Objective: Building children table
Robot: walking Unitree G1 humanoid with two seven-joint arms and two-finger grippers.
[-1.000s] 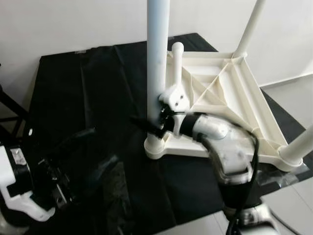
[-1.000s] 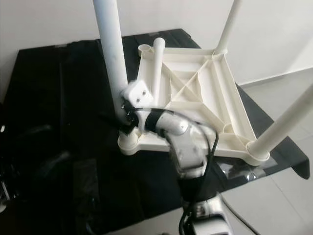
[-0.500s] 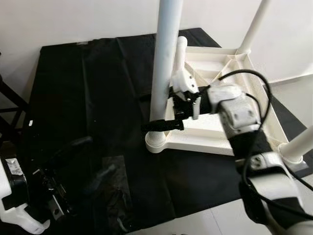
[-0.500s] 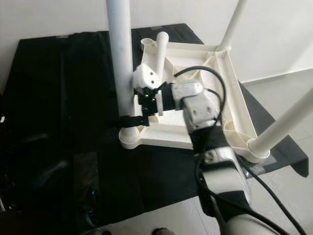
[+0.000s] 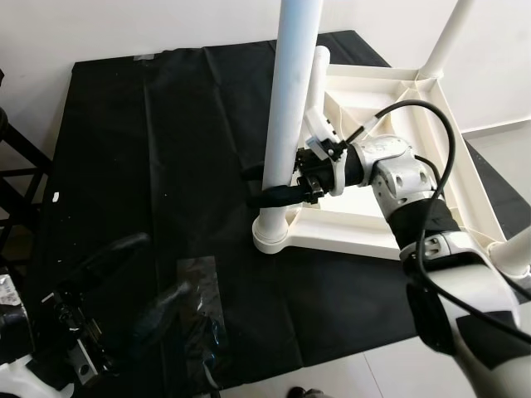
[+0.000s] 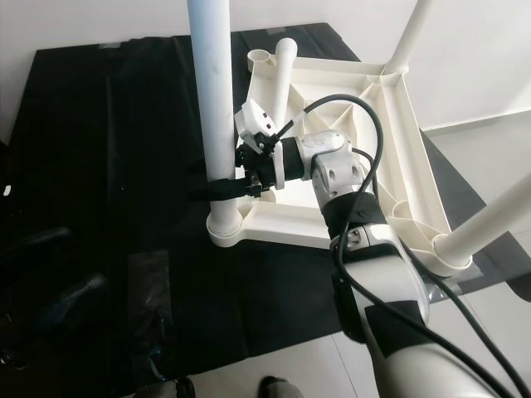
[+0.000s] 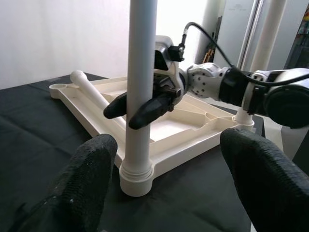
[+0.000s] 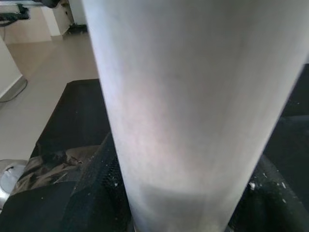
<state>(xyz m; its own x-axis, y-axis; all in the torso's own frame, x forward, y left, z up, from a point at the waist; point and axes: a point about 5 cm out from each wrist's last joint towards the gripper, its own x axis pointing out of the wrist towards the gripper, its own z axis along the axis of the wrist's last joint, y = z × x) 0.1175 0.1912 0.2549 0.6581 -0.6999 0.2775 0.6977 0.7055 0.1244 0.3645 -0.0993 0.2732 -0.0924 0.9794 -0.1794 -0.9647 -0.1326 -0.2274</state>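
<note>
In the middle of the frame, the right hand (image 5: 278,184) holds the smooth round white plastic leg (image 5: 286,116) low down, fingers around it. The upside-down cream plastic table (image 5: 431,149) lies on black cloth (image 5: 166,166). The left hand (image 7: 164,179) is wide open, lower left.

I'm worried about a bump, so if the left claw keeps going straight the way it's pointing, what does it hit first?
Most likely the upright table leg, low near its socket. It stands centred between the left claw's open fingers, with the right claw already closed around it.
</note>
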